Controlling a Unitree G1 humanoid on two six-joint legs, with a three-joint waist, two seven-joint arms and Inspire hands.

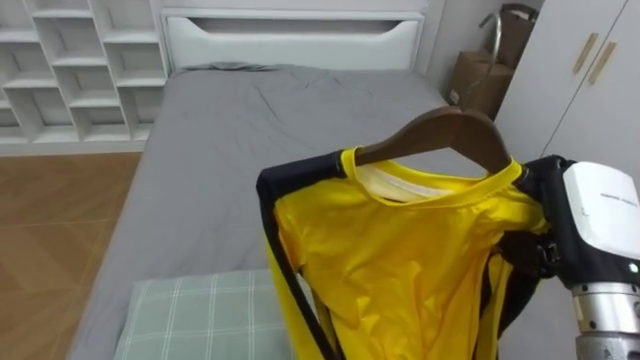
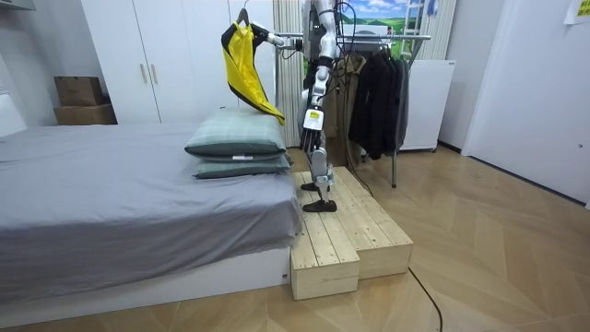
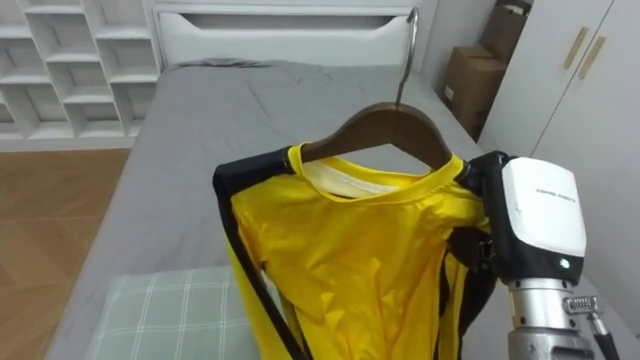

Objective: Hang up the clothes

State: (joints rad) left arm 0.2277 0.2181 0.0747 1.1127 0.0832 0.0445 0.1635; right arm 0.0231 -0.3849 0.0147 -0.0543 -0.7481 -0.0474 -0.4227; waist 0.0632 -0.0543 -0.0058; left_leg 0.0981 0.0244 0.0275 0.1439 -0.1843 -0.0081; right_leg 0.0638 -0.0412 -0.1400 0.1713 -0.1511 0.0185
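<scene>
Right hand (image 1: 598,215), state? (R.)

Clenched on one end of the dark brown wooden hanger (image 1: 450,130), gripping through the shoulder of the shiny yellow shirt with black trim (image 1: 400,260). The dark fingers show against the cloth. (M.)

Where is the garment? (R.)

It is on the hanger, collar seated, held up in the air over the grey-sheeted bed (image 1: 250,130) and the green checked pillow (image 1: 200,315). It touches neither. The hanger's metal hook (image 3: 405,50) is free and catches on nothing. (M.)

Other hand? (R.)

Left hand (image 2: 312,124) hangs by the robot's side in the room view. It is open and empty. (M.)

Step in hand? (R.)

My judgement is carry. The shirt is dressed on the hanger but not yet hung. The robot stands on the pale wooden plank platform (image 2: 341,231) at the bed's corner, and the metal clothes rack (image 2: 406,37) with dark garments (image 2: 373,88) is on its far side, away from the raised shirt. (M.)

Next move needs? (R.)

Probably a turn toward the rack, with the hanger kept level so the shirt stays on. Then lift the hook above the rail and lower it into a gap beside the dark garments before letting go. (M.)
</scene>
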